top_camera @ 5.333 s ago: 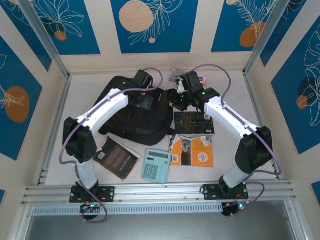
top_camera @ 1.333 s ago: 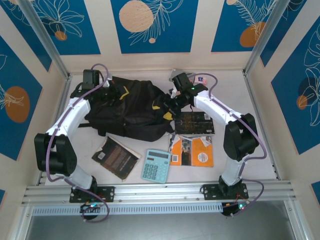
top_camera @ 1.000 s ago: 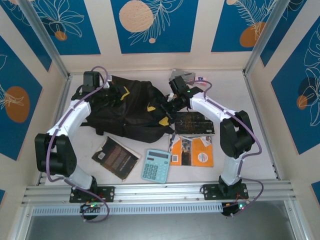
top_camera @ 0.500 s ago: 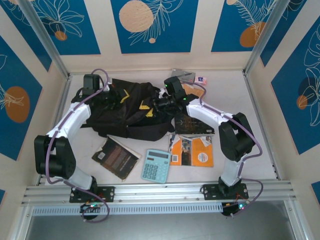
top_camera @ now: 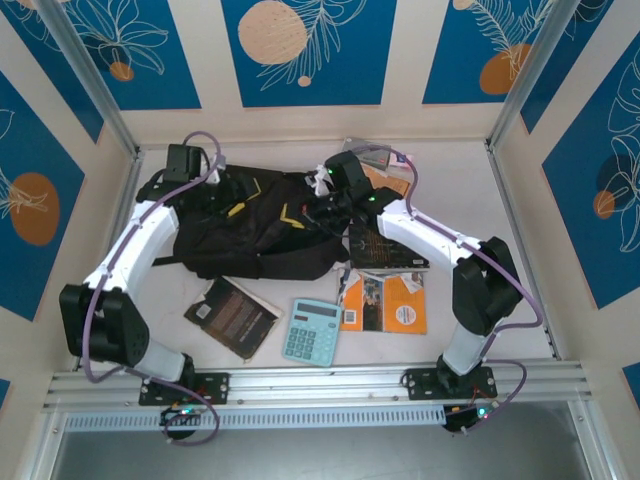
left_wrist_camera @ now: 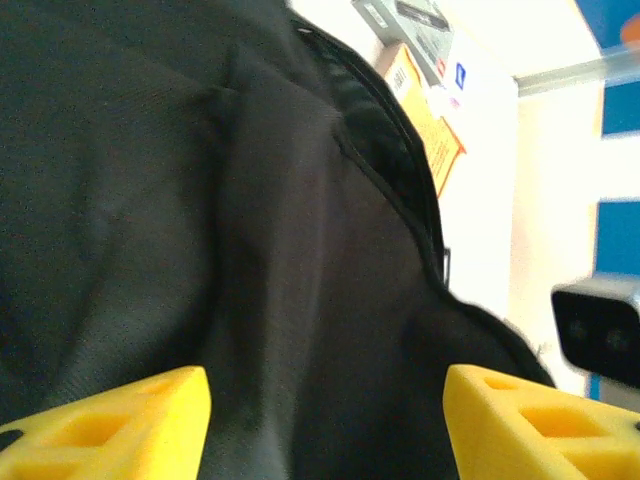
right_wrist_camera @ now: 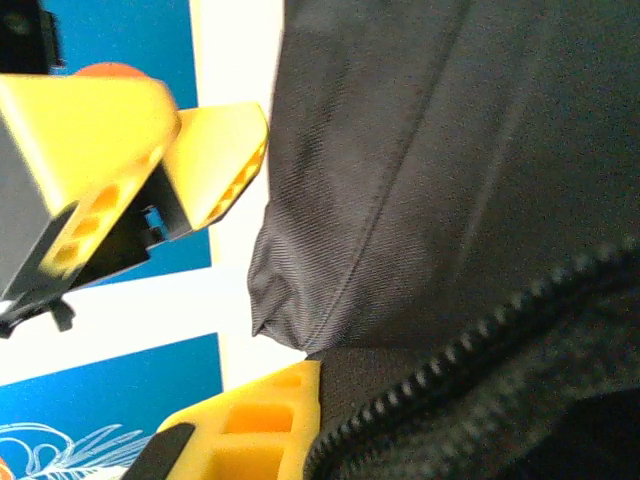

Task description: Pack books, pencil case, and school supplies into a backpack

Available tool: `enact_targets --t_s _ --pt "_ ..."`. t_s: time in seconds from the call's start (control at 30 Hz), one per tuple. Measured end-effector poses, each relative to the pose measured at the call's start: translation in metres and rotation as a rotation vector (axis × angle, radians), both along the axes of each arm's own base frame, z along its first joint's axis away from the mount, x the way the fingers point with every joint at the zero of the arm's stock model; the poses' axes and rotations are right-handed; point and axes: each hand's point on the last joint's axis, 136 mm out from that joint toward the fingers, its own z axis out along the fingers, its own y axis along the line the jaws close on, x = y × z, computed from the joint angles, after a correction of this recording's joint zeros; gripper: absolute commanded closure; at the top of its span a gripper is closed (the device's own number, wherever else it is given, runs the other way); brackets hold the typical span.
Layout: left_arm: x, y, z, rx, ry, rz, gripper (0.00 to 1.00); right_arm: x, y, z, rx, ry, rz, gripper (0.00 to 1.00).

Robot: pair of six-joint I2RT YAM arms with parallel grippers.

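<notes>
The black backpack (top_camera: 255, 240) lies at the back left of the table. My left gripper (top_camera: 240, 205) hovers over its top, open, with only black fabric (left_wrist_camera: 300, 250) between its yellow fingers (left_wrist_camera: 110, 425). My right gripper (top_camera: 300, 212) is shut on a fold of the backpack beside a zip (right_wrist_camera: 480, 350); one finger (right_wrist_camera: 250, 430) presses the cloth. Books lie to the right and front: a black one (top_camera: 388, 245), an orange one (top_camera: 385, 300) and a dark brown one (top_camera: 232, 315). The teal calculator (top_camera: 311, 331) sits at the front. The grey pencil case (top_camera: 365, 152) is at the back.
Another orange book (top_camera: 388, 182) lies at the back, under the right arm, next to the pencil case. The metal frame rail (top_camera: 310, 382) runs along the near edge. Side walls close in the table on the left and right.
My left gripper has opened and let go of the backpack. My right gripper has moved left onto the backpack and shut on its fabric.
</notes>
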Motion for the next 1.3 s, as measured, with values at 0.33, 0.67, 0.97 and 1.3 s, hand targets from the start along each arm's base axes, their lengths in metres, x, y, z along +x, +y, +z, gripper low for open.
enact_targets --t_s 0.33,0.67,0.97,1.3 --pt "-0.091 -0.002 -0.005 0.245 -0.237 -0.171 0.35 0.001 0.005 0.020 0.038 0.009 0.002 0.95" --pt "-0.109 -0.007 -0.029 0.457 -0.416 -0.246 0.24 0.002 0.015 0.018 0.081 0.089 0.013 0.95" --pt "-0.080 -0.018 -0.039 0.706 -0.494 -0.293 0.28 0.007 0.018 0.030 0.126 0.087 0.003 0.94" --pt "-0.053 -0.015 -0.039 0.802 -0.493 -0.228 0.84 0.010 0.018 0.033 0.141 0.114 -0.024 0.83"
